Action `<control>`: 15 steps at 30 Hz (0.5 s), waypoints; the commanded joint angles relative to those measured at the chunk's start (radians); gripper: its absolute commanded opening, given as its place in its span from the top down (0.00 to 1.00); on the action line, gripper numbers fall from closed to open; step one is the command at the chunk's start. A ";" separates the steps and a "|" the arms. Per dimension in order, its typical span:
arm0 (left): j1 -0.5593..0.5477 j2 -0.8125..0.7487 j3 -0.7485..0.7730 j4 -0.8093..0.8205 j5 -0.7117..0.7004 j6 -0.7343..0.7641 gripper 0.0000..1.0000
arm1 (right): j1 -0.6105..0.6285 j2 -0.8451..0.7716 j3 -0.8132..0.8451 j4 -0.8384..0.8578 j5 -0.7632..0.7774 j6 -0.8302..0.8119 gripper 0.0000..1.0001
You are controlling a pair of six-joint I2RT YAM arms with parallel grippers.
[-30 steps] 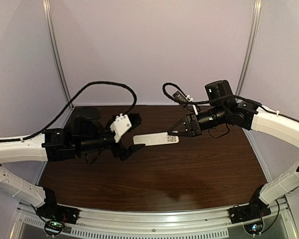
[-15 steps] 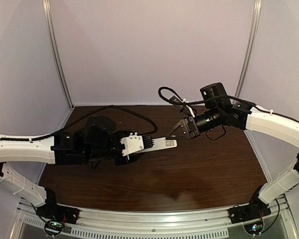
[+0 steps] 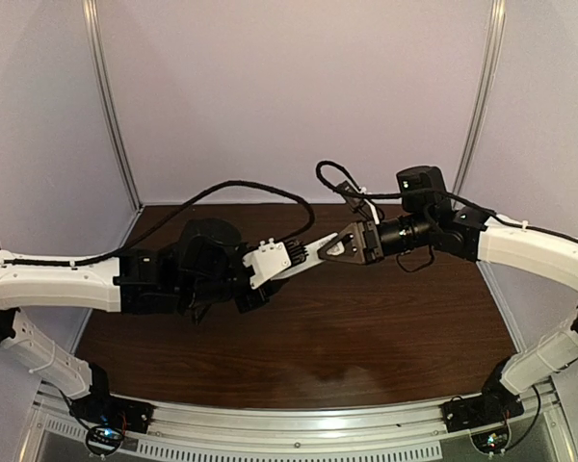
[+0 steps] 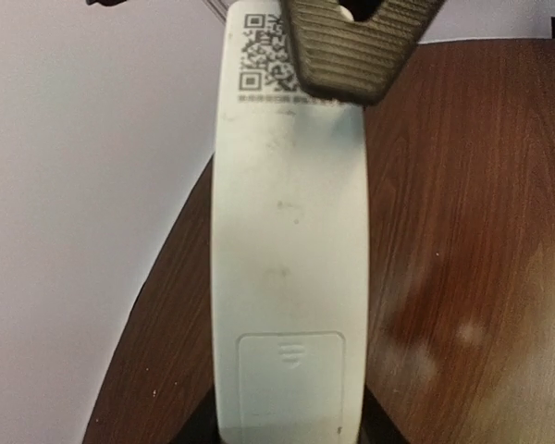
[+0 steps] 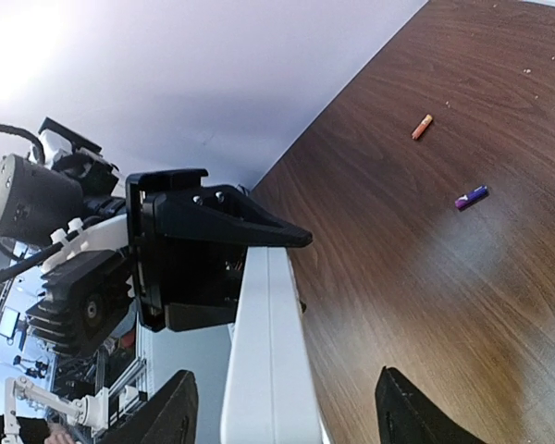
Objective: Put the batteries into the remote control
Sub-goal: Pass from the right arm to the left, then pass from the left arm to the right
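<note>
Remote control (image 3: 306, 256) points lengthwise from left jaws into spread right jaws.

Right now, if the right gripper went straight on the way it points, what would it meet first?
Probably the remote control, lying between the fingers of the open right gripper; further along, the left gripper clamping its far end. Depth is unclear.

Seen from above, the left arm stretched in from 9 o'clock, its gripper (image 3: 281, 262) pointing toward 2 o'clock and clamped on the remote control (image 3: 306, 254). The right arm stretched in from 3 o'clock, its gripper (image 3: 335, 246) pointing toward 8 o'clock, jaws spread wide.
</note>
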 commanded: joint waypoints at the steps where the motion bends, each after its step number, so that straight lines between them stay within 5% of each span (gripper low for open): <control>1: -0.001 0.047 0.067 0.084 -0.084 -0.182 0.84 | -0.007 -0.037 -0.036 0.172 0.095 0.105 0.33; 9: 0.000 0.065 0.102 0.124 -0.100 -0.262 0.85 | -0.008 0.003 -0.102 0.443 0.123 0.274 0.52; 15: 0.000 0.080 0.117 0.126 -0.069 -0.278 0.85 | -0.008 0.038 -0.124 0.598 0.149 0.366 0.54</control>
